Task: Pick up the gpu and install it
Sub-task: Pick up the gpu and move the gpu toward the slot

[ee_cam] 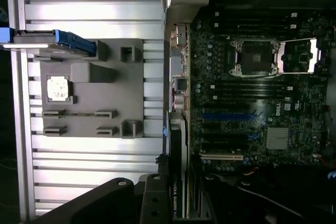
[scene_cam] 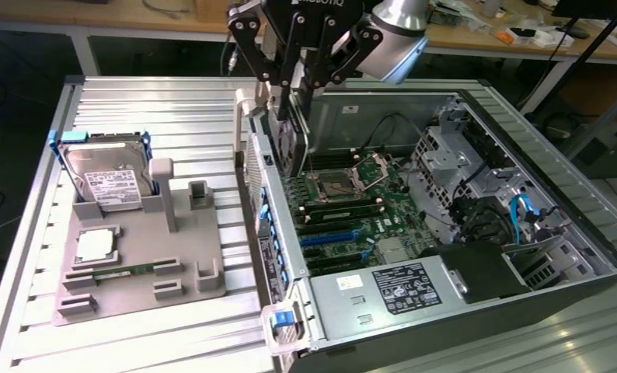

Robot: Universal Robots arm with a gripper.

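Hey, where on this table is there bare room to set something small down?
Bare ribbed table lies beyond the hard drive toward the far edge, and along the near edge before the grey fixture. Crowded: the open computer case, with the end effector holding the gpu over its wall.

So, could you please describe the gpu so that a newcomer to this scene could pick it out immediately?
Start at the open computer case, then look to its wall nearest the grey parts tray, where the gripper hangs. The gpu is the thin black card clamped upright in it. Unlike the silver hard drive in its blue frame, it is dark and off the tray.
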